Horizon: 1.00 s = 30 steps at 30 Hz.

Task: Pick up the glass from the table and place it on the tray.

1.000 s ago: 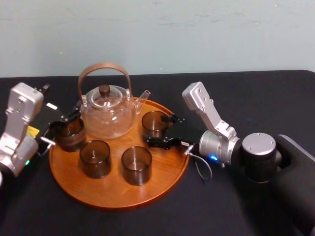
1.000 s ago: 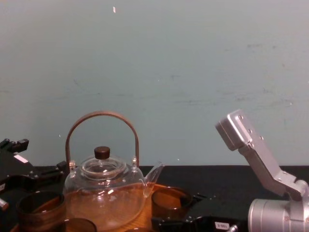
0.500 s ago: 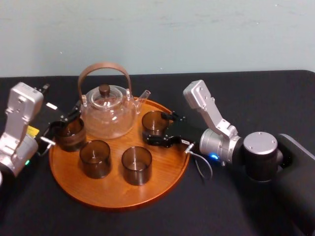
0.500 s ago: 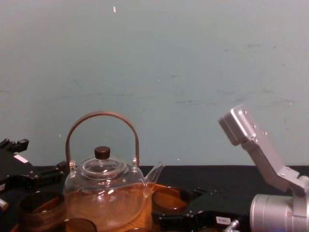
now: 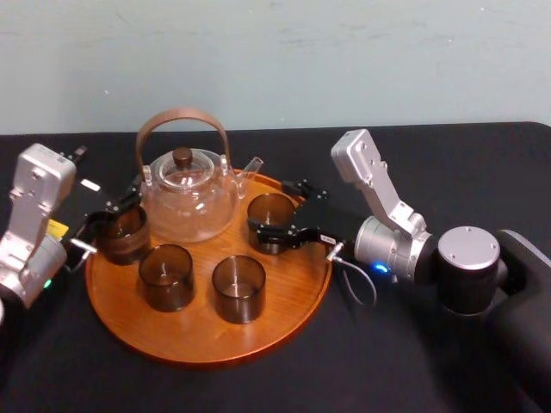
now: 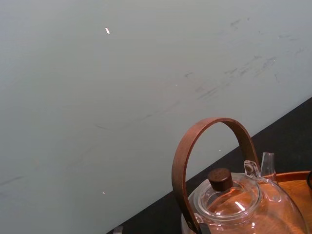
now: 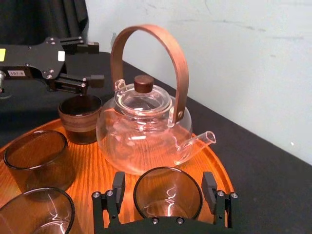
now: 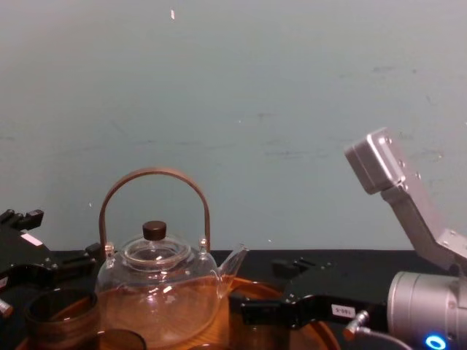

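**Desk:** What is being shown around the clear glass teapot (image 5: 189,196)?

**Caption:** A smoky glass (image 5: 269,212) is being seen standing upright on the round wooden tray (image 5: 207,354), just beside the teapot on its spout side. The teapot, with its bent wooden handle and dark lid knob, is being carried by the same tray, which is lying on the black-clothed table (image 5: 448,163).

**Desk:** How is the right gripper being presented?

**Caption:** The right gripper (image 5: 272,206) is being shown spread open at the height of the glass, reaching in from the side away from the teapot. One black finger (image 7: 118,187) is being seen on each side of the glass. A slim gap is being made out at one finger. At the other, it cannot be told whether the wall is being touched.

**Desk:** And the left gripper?

**Caption:** The left gripper (image 7: 97,62) is being seen on the side of the teapot opposite the spout. Its fingers are being shown apart, with black cloth visible between them. It is being pictured just beside a dark ribbed cup (image 5: 123,234) standing on the tray near the teapot.

**Desk:** Is anything else being recorded?

**Caption:** Two more smoky glasses (image 5: 166,277) are being seen upright on the tray, on the robot's side of the teapot and apart from each other.
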Motion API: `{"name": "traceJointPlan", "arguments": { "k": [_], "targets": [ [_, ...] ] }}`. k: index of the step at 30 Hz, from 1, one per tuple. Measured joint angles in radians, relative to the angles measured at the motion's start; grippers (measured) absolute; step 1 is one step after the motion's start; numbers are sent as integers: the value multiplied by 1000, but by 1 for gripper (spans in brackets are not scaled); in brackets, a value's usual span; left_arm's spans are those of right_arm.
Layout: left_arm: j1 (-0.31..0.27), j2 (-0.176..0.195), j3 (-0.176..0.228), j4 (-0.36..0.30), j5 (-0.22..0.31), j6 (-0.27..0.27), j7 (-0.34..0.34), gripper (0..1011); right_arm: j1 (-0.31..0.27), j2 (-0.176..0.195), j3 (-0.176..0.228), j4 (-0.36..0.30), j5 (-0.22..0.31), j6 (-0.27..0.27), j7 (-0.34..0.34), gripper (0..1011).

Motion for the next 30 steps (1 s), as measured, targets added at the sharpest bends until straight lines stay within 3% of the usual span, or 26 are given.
{"name": "traceJointPlan", "arguments": {
  "k": [10, 16, 23, 30],
  "targets": [
    [0, 0, 0, 0, 0, 0, 0, 1001, -52, 43, 40, -81, 16, -6, -45, 1002],
    [0, 0, 0, 0, 0, 0, 0, 1001, -112, 84, 102, -130, 44, -9, -84, 1002],
    [0, 0, 0, 0, 0, 0, 0, 1001, -162, 110, 162, -150, 67, -17, -119, 1002],
    [0, 0, 0, 0, 0, 0, 0, 1001, -180, 113, 193, -134, 71, -20, -145, 1002]
  ]
}}
